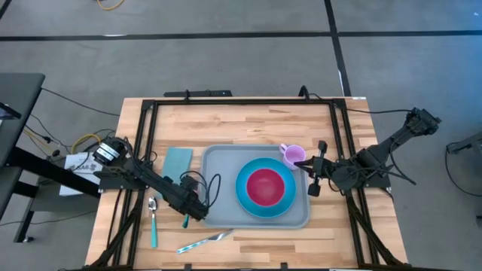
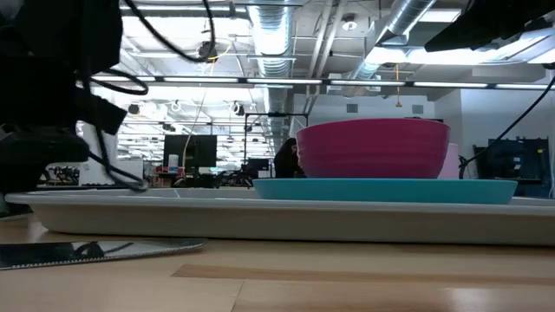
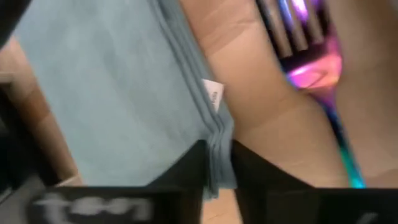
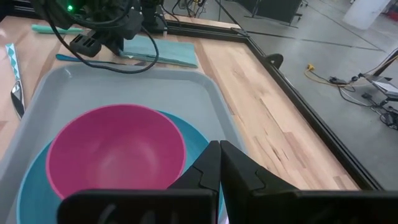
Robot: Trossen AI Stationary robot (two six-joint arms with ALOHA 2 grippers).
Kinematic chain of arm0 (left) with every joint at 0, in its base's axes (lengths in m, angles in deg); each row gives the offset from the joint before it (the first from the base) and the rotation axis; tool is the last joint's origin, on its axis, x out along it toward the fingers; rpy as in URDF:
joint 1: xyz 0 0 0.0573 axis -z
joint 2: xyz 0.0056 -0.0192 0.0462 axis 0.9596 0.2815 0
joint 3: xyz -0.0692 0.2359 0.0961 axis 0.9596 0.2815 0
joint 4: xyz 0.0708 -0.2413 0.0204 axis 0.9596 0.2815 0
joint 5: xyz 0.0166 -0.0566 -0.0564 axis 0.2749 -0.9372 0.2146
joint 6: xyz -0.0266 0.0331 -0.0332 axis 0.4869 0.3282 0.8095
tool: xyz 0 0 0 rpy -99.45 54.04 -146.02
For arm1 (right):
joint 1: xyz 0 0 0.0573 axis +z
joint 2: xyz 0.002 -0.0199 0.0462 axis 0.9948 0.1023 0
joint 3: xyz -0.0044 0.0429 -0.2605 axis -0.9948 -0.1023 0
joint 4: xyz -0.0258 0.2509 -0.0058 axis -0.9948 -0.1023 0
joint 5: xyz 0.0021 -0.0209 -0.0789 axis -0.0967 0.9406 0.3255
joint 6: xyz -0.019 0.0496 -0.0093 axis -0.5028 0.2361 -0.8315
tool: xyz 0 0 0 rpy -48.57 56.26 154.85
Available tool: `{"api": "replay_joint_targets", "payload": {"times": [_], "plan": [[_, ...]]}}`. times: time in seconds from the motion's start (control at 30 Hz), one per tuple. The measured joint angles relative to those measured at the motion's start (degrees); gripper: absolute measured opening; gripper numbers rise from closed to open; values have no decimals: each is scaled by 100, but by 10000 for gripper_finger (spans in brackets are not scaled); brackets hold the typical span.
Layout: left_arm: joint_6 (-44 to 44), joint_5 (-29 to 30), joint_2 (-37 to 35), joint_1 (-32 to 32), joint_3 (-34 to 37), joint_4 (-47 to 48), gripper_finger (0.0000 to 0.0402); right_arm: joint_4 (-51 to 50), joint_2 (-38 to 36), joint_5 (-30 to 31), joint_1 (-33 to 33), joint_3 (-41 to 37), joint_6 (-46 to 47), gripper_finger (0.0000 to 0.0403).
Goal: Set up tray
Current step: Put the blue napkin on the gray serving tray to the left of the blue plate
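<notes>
Two fingers of the left hand (image 3: 216, 163) pinch the edge of the teal napkin (image 3: 118, 93), beside the tray (image 1: 218, 158). Lifting slowly should hold the folds together. The right hand (image 4: 219, 163) waits, pressed together, over the tray's far side.

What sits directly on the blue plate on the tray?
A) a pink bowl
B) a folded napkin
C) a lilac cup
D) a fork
A: the pink bowl rests on the blue plate inside the tray; the lilac cup stands beside the plate.
</notes>
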Motion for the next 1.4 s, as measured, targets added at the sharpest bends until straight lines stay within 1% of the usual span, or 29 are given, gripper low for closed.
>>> {"api": "replay_joint_targets", "payload": {"times": [0.03, 0.07, 0.2, 0.3, 0.4, 0.6, 0.67, 0.77, 0.9, 1.0, 1.17, 1.3, 1.4], "plan": [[51, 53, 0, 0, 0, -2, 27, 0, 0, 0, 2, 0, 0, 0], [106, 100, -2, 1, -3, -19, 17, 0, 0, 0, 2, 0, 0, 0], [203, 158, -22, -4, -40, 114, 15, 0, 0, 0, 2, 0, 0, 0], [295, 292, -61, -1, -279, 298, 8, 1, 0, 0, 1, 0, 0, 0], [281, 568, -78, -1, -710, 503, 7, 1, 1, 0, 1, 0, 0, 0], [118, 1546, -80, -31, -1812, 1009, 7, 1, 2, 0, 0, 0, 0, 0], [-73, 1821, -81, -73, -2118, 1020, 6, 2, 2, 0, 0, 0, 0, 0], [-591, 1986, -85, -195, -2429, 704, 6, 2, 2, 0, 0, 0, 0, 0], [-1391, 1821, -68, -407, -2472, -224, 6, 2, 2, 0, 0, 0, 0, 0], [-1765, 1568, 116, -561, -2476, -549, 6, 0, 2, 0, 0, 0, 0, 0], [-2042, 805, 604, -714, -2474, -632, 11, -1, 2, 0, 1, 0, 0, 0], [-2384, 139, 861, -721, -2472, -1105, 26, -4, 2, 0, 2, -2, 0, 0], [-2675, -63, 927, -699, -2469, -1498, 40, -2, 2, 0, 0, -2, 0, 0]]}}
